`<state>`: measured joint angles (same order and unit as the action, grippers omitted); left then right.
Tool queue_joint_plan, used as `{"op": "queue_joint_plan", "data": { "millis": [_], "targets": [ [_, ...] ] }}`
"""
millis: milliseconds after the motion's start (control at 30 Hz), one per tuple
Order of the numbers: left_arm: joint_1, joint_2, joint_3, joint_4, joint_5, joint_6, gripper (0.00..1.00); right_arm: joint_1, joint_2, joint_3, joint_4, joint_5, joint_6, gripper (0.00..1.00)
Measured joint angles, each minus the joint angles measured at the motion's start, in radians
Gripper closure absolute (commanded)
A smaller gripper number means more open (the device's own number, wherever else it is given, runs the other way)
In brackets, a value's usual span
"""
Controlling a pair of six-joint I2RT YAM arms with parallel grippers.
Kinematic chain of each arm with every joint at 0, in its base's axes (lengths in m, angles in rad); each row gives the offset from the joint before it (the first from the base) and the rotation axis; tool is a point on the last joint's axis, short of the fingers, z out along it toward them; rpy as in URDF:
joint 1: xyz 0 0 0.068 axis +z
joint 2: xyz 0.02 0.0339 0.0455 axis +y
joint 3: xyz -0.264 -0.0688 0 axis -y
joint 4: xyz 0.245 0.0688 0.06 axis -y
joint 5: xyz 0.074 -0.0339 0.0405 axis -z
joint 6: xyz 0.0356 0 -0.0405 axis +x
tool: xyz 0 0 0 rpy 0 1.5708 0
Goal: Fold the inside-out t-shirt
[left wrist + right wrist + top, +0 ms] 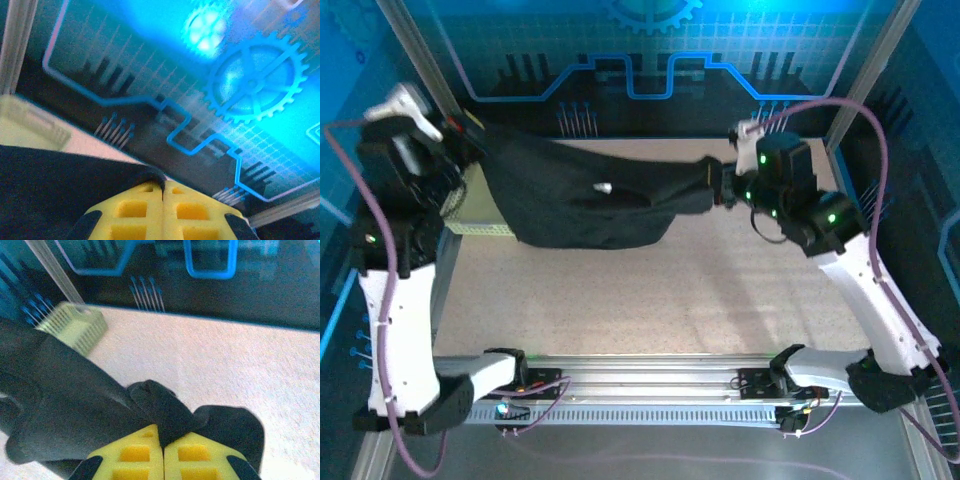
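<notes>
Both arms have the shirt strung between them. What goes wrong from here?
1. The right gripper is shut on a small bunched wad of the shirt. It may slip out under tension.
2. The shirt's left part hangs close by the basket. Lowering or dragging it could snag or shove the basket.
3. The left gripper pinches just an edge, so the sagging cloth may land wrinkled.

The inside-out t-shirt (580,195) stretches across the far half of the surface (650,300). Its left end is caught in the left claw (163,189) at the far left, and its right end in the right claw (161,432), right of centre. The tag (604,187) sits near the shirt's middle. The mesh basket (470,218) stands at the surface's left edge, partly covered by the shirt's left side.
</notes>
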<state>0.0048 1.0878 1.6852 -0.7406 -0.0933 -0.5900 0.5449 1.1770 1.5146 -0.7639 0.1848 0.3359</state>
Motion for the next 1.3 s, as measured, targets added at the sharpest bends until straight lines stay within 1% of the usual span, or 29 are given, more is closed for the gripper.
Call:
{"op": "queue_joint_plan", "data": {
  "millis": [67, 133, 200, 233, 267, 300, 333, 367, 400, 433, 467, 533, 667, 700, 767, 867, 1033, 1100, 1233, 1300],
  "targets": [
    [0.000, -0.113, -0.305, 0.052, 0.015, -0.050, 1.00, -0.001, -0.061, -0.178, 0.005, 0.037, 0.010, 0.89],
    [0.000, -0.184, -0.562, 0.074, 0.024, -0.093, 1.00, -0.001, -0.085, -0.338, 0.006, 0.053, 0.032, 0.86],
    [0.000, -0.219, -0.787, 0.080, 0.040, -0.130, 1.00, -0.001, -0.082, -0.475, 0.006, 0.055, 0.063, 0.82],
    [0.000, -0.231, -0.890, 0.078, 0.050, -0.150, 1.00, -0.002, -0.077, -0.541, 0.004, 0.054, 0.083, 0.79],
    [0.000, -0.242, -0.973, 0.076, 0.067, -0.171, 1.00, -0.002, -0.073, -0.596, -0.003, 0.053, 0.105, 0.74],
    [0.001, -0.254, -1.035, 0.074, 0.079, -0.185, 1.00, -0.003, -0.072, -0.635, -0.011, 0.055, 0.128, 0.71],
    [0.001, -0.274, -1.097, 0.072, 0.098, -0.203, 0.97, -0.003, -0.071, -0.667, -0.023, 0.060, 0.151, 0.68],
    [0.001, -0.297, -1.145, 0.072, 0.116, -0.225, 0.90, -0.004, -0.071, -0.689, -0.038, 0.068, 0.175, 0.63],
    [0.001, -0.315, -1.174, 0.072, 0.127, -0.237, 0.82, -0.007, -0.072, -0.702, -0.050, 0.073, 0.198, 0.58],
    [0.001, -0.334, -1.197, 0.073, 0.141, -0.248, 0.71, -0.015, -0.074, -0.713, -0.056, 0.076, 0.220, 0.55],
    [0.001, -0.349, -1.212, 0.072, 0.151, -0.263, 0.65, -0.023, -0.079, -0.723, -0.056, 0.074, 0.236, 0.53],
    [0.001, -0.373, -1.226, 0.072, 0.162, -0.283, 0.59, -0.036, -0.101, -0.748, -0.043, 0.056, 0.252, 0.53],
    [0.001, -0.384, -1.224, 0.059, 0.148, -0.289, 0.48, -0.024, -0.133, -0.781, 0.010, -0.025, 0.268, 0.48],
    [0.001, -0.384, -1.220, 0.046, 0.137, -0.287, 0.48, -0.014, -0.132, -0.785, 0.024, -0.040, 0.273, 0.47],
    [0.001, -0.389, -1.204, 0.017, 0.107, -0.278, 0.46, 0.010, -0.123, -0.791, 0.046, -0.050, 0.282, 0.48],
    [0.001, -0.413, -1.182, -0.006, 0.071, -0.269, 0.47, 0.034, -0.078, -0.793, 0.074, -0.055, 0.293, 0.49],
    [0.001, -0.411, -1.149, -0.014, 0.041, -0.259, 0.50, 0.074, 0.018, -0.786, 0.091, -0.017, 0.314, 0.51],
    [0.001, -0.400, -1.147, -0.014, 0.033, -0.248, 0.50, 0.120, 0.043, -0.772, 0.081, 0.026, 0.323, 0.50],
    [0.001, -0.390, -1.147, -0.015, 0.023, -0.246, 0.50, 0.261, 0.054, -0.713, 0.045, 0.127, 0.328, 0.49],
    [0.001, -0.386, -1.147, -0.015, 0.015, -0.246, 0.49, 0.295, 0.061, -0.689, 0.040, 0.155, 0.332, 0.47]
  ]
}}
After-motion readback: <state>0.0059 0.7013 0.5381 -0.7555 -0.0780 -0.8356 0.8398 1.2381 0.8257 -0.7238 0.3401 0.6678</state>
